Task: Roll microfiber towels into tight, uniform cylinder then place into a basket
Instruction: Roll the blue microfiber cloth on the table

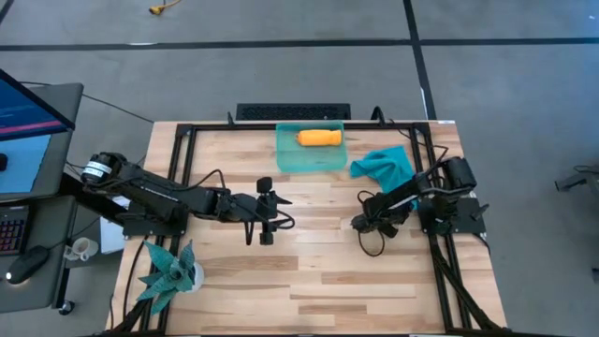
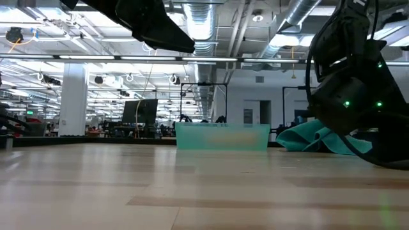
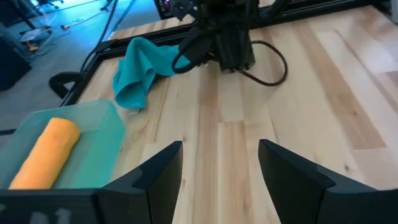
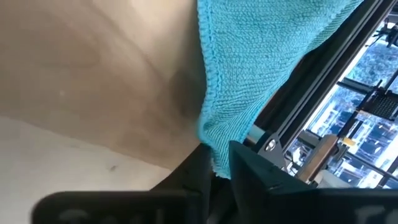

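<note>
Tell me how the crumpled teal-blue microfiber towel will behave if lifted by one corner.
The crumpled teal-blue microfiber towel will probably hang limp: it already lies in soft folds. It looks light, so it should drag along the wooden table easily. Its looped knit, seen close at the right hand, may snag on the black metal frame beside it.

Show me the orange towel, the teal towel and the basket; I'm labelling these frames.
orange towel (image 1: 317,138), high view, middle of the roll.
teal towel (image 1: 384,167), high view, middle of the crumpled cloth.
basket (image 1: 285,161), high view, bare floor near its left wall.
</note>
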